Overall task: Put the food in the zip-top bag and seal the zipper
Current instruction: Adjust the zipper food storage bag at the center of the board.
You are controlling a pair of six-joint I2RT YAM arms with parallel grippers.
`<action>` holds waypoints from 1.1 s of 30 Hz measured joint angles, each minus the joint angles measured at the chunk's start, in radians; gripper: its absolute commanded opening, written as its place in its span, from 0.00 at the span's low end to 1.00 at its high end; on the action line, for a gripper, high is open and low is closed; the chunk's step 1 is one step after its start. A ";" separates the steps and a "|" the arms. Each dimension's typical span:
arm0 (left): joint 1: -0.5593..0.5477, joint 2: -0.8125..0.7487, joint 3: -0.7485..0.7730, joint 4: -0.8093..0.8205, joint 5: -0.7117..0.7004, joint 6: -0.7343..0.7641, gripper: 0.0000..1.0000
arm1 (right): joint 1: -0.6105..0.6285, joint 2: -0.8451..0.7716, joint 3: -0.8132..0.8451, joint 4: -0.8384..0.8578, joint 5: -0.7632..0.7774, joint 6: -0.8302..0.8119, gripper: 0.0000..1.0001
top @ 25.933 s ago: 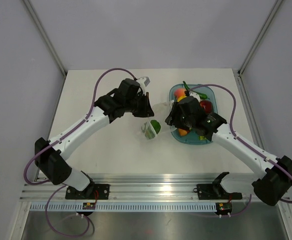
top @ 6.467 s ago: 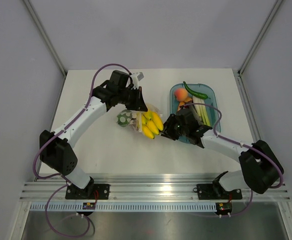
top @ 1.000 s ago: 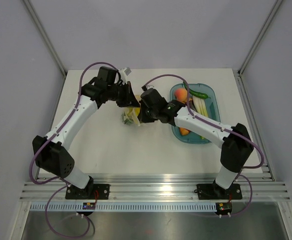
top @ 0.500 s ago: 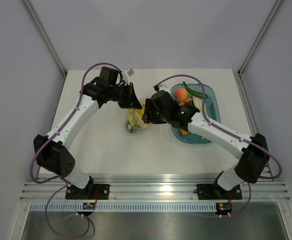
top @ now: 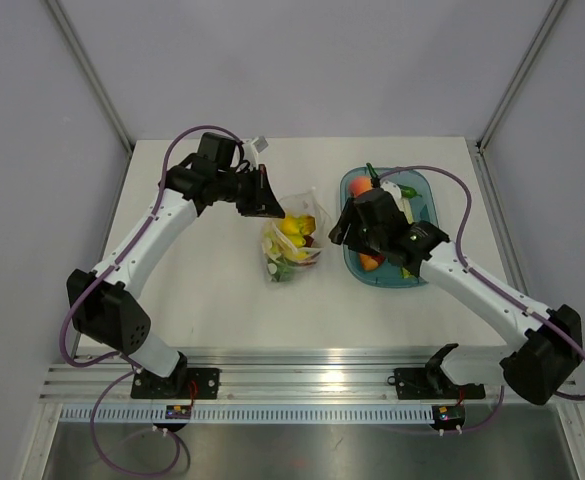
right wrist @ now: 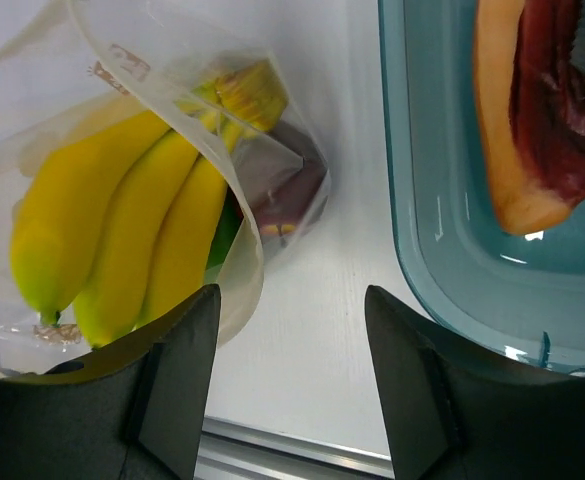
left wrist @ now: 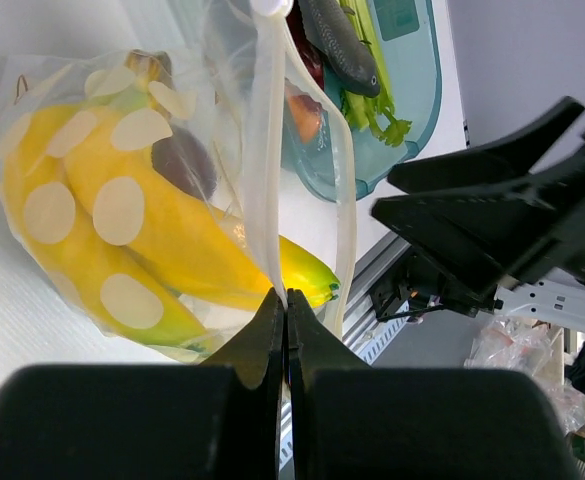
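The zip-top bag [top: 290, 250] lies on the table [top: 212, 300] between the two arms, just left of the teal tray [top: 377, 281]; its mouth edge, the zipper [left wrist: 265, 150], is pinched between the pressed-together fingers of the left gripper [left wrist: 284, 298], and the bag's body runs from there toward the arm bases; the banana bunch [left wrist: 132, 230] and a dark red apple [right wrist: 290, 185] show through the plastic; the right gripper [right wrist: 290, 395] hovers with fingers spread and empty, over the strip of table between bag and tray, the bag just beside its left finger.
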 measured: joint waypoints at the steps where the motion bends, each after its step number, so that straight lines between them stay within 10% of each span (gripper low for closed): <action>1: 0.000 0.000 0.000 0.000 0.001 -0.002 0.00 | -0.010 0.015 -0.005 0.002 -0.017 0.007 0.67; 6: 0.000 0.000 0.000 0.001 0.004 -0.005 0.00 | -0.040 0.097 -0.007 0.055 -0.121 0.033 0.58; 10: 0.000 0.000 0.000 0.001 0.004 -0.010 0.00 | -0.041 0.158 -0.011 0.118 -0.196 0.053 0.00; 27: 0.055 0.028 0.296 -0.072 -0.035 0.013 0.00 | -0.019 0.187 0.468 0.003 -0.252 -0.098 0.00; 33: 0.051 0.051 0.188 -0.051 -0.037 0.022 0.51 | -0.018 0.348 0.322 0.039 -0.286 -0.093 0.00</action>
